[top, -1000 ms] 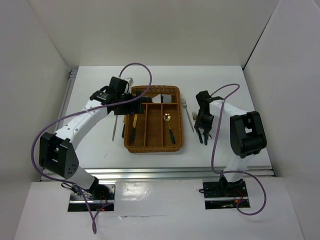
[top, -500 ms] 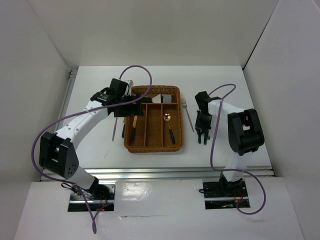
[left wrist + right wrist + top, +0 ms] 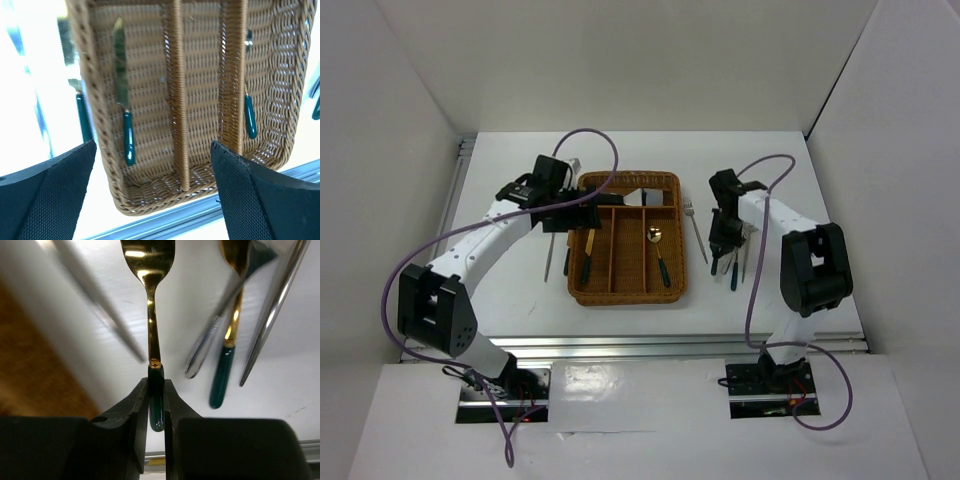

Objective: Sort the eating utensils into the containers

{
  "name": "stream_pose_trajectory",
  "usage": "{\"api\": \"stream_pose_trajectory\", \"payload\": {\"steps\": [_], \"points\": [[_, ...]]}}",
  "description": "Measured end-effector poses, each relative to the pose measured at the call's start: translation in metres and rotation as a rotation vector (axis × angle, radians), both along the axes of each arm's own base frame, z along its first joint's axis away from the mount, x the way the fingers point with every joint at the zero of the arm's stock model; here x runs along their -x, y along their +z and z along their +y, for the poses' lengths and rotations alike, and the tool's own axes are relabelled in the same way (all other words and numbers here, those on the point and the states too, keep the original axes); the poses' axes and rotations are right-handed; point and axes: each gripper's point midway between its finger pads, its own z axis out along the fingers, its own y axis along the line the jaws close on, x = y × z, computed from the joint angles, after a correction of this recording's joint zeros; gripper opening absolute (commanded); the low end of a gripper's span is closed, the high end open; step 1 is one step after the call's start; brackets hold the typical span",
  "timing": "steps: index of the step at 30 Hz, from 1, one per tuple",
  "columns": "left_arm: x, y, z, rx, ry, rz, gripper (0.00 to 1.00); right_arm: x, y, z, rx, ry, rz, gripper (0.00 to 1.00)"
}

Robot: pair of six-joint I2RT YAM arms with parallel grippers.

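Observation:
The brown wicker tray [image 3: 625,292] lies mid-table. A gold knife [image 3: 588,250] with a green handle lies in its left slot, and a gold spoon [image 3: 658,250] in its right slot. A wide silver server [image 3: 642,196] lies in the crosswise slot. My left gripper [image 3: 582,208] hovers open and empty over the tray's far left corner, and its wrist view looks down on the knife [image 3: 122,100]. My right gripper [image 3: 722,245] is to the right of the tray. It is shut on the green handle of a gold fork [image 3: 156,395], which it holds above the table.
Several utensils lie on the table under my right gripper: a gold spoon [image 3: 225,365] and silver pieces [image 3: 272,315]. A silver fork [image 3: 696,230] lies just right of the tray. A silver utensil [image 3: 550,258] and a green-handled one [image 3: 567,262] lie left of it.
My right gripper has moved away from the near edge with the gold fork in it, uncovering utensils on the table. My left gripper has shifted slightly left.

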Motion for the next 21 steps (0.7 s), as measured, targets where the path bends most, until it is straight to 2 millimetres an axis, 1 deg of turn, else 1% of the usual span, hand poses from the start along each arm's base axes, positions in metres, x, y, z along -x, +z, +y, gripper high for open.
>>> {"api": "stream_pose_trajectory", "payload": {"steps": [1,2,5,7,9,10,11,13,15,17,19,21], "points": [[-0.001,0.0,0.004,0.002,0.007,0.001,1.0,-0.008,0.014,0.005,-0.009,0.007,-0.028,0.0],[-0.004,0.0,0.009,0.005,0.019,0.002,1.0,-0.02,0.032,0.011,-0.02,0.017,-0.075,0.0],[-0.011,0.002,0.028,0.02,0.067,0.002,1.0,-0.054,0.095,0.035,-0.066,0.057,-0.237,0.0],[-0.016,0.006,0.043,0.041,0.106,-0.001,1.0,-0.068,0.134,0.053,-0.098,0.091,-0.329,0.0],[-0.02,0.01,0.061,0.062,0.149,-0.013,1.0,-0.072,0.162,0.073,-0.13,0.131,-0.393,0.0],[-0.021,0.012,0.071,0.072,0.174,-0.018,1.0,-0.07,0.171,0.085,-0.149,0.156,-0.409,0.0],[-0.021,0.012,0.08,0.081,0.196,-0.019,1.0,-0.065,0.175,0.098,-0.165,0.183,-0.414,0.0],[-0.019,0.011,0.101,0.096,0.247,-0.022,1.0,-0.05,0.172,0.124,-0.186,0.236,-0.39,0.0],[-0.014,0.008,0.12,0.108,0.298,-0.015,1.0,-0.035,0.159,0.152,-0.202,0.291,-0.342,0.0],[-0.012,0.004,0.139,0.119,0.347,-0.007,1.0,-0.023,0.138,0.176,-0.202,0.337,-0.282,0.0],[-0.009,-0.003,0.155,0.123,0.38,0.003,1.0,-0.012,0.113,0.194,-0.186,0.367,-0.219,0.0],[-0.004,-0.01,0.164,0.129,0.405,0.02,1.0,-0.002,0.088,0.209,-0.165,0.393,-0.161,0.0]]}}
